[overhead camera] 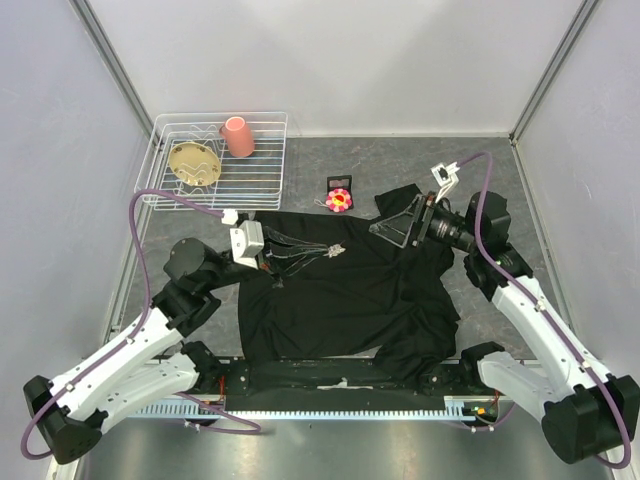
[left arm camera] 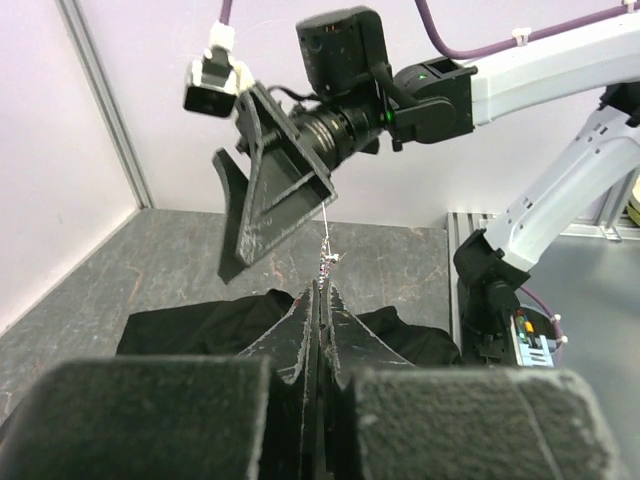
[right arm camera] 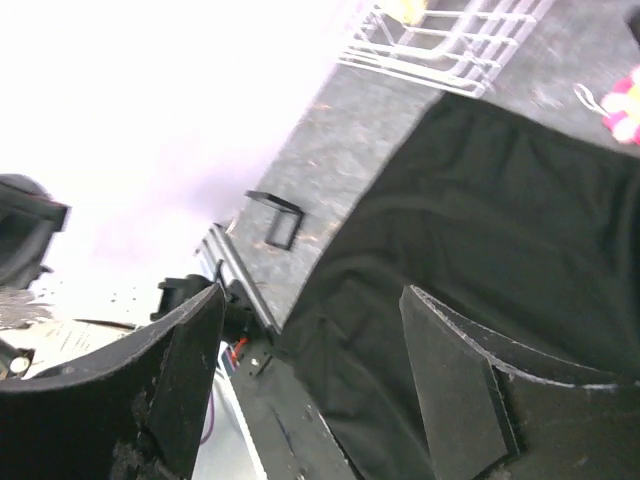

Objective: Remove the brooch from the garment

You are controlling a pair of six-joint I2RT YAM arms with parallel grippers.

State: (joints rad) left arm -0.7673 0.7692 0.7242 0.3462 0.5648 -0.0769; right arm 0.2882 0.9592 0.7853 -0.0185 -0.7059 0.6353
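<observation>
Status: brooch off. The garment lies spread across the middle of the desk, its hem at the left. The brooch, a small silvery piece, is held at the left gripper's fingertips, clear of the cloth.

The left gripper is above the garment's middle with its jaws pressed together. It is raised well above the garment, so it is judged to be pinching the brooch, not cloth.

The right gripper hovers over the garment's far-right part with its jaws wide apart and nothing in them.

Done: grasp the brooch, work it free, lift it clear.

Noted: a pink-and-yellow flower piece lies on bare desk just past the garment's far edge; its purpose is unconfirmed.
</observation>
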